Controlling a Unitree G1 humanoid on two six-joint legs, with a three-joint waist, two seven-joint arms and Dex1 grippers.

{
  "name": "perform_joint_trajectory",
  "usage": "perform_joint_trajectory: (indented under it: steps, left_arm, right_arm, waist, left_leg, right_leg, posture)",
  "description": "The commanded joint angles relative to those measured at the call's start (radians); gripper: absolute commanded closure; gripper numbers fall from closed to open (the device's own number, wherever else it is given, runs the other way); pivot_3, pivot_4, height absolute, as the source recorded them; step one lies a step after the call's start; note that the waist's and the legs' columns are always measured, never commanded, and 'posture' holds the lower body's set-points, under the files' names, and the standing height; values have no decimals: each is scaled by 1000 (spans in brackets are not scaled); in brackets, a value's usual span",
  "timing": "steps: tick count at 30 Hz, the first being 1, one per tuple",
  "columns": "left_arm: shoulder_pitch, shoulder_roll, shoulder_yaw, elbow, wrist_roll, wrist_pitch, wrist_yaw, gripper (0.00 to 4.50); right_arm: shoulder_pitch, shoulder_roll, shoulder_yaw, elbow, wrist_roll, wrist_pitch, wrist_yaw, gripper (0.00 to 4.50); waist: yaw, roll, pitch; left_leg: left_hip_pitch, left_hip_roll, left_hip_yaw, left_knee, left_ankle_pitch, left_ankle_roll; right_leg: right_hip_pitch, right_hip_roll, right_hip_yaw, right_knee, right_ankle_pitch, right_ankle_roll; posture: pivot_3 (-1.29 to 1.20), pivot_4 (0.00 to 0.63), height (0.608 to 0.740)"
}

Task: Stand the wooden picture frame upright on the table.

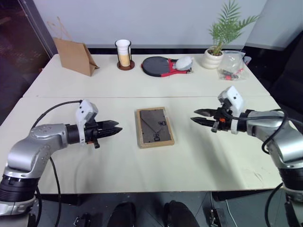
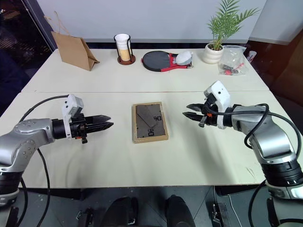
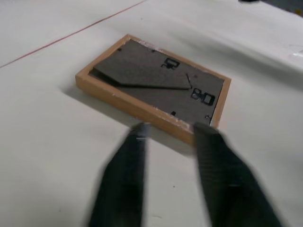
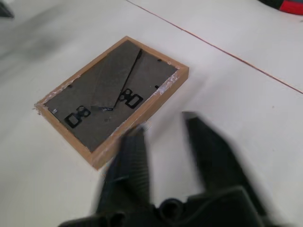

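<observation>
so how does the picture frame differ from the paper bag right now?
The wooden picture frame lies flat, back up, mid-table between the grippers; the brown paper bag stands upright at the far left corner. The frame is light wood around a dark back; the bag is plain brown. Both rest on the table, untouched.

Silver arms, black cables, black-fingered hands

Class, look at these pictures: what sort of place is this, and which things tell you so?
Probably an indoor test room or lab, set up like a home: a pale table against a plain wall, with household props such as a potted plant, a paper bag and a picture frame.
</observation>
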Motion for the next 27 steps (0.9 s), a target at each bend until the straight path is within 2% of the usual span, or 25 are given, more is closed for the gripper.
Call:
perform_joint_trajectory:
  steps: [1,4,7,13,21,27]
  left_arm:
    - [-24,-33,-29,28,66,-57,38,4473]
    - [-64,-123,-103,111,181,-128,138,4473]
    - [-80,-184,-177,177,273,-204,163,4473]
    - [-96,-284,-232,275,349,-264,197,4473]
    - [-55,-302,-260,202,342,-198,160,4473]
    - [7,-244,-240,96,322,-112,131,4473]
  right_arm:
    - [-39,44,42,28,-52,-24,-40,4485]
    - [-79,128,122,126,-140,-43,-115,4485]
    - [-104,200,177,215,-214,-76,-175,4485]
    - [-118,301,252,324,-294,-116,-214,4485]
    - [-78,376,305,275,-300,-66,-172,4485]
    - [-36,395,337,178,-284,-5,-135,4485]
  waist:
    - [1,0,0]
    - [2,0,-1]
    - [2,0,-1]
    - [2,0,-1]
    - [-3,0,-1]
    - [-5,0,-2]
  left_leg:
    - [0,0,0,0,0,0]
    - [0,0,0,1,0,0]
    - [-1,-1,0,4,0,0]
    - [-2,0,0,6,-1,1]
    - [-1,0,0,6,-1,1]
    - [0,1,0,6,-1,1]
  right_leg:
    - [0,0,0,0,0,0]
    - [1,0,0,0,0,0]
    - [1,0,0,0,0,0]
    - [1,0,0,1,1,1]
    - [1,0,0,3,1,1]
    - [1,0,0,4,1,1]
  posture:
    - [0,150,740]
    - [0,150,740]
    - [0,150,740]
    - [0,150,740]
    - [0,150,740]
    - [0,150,740]
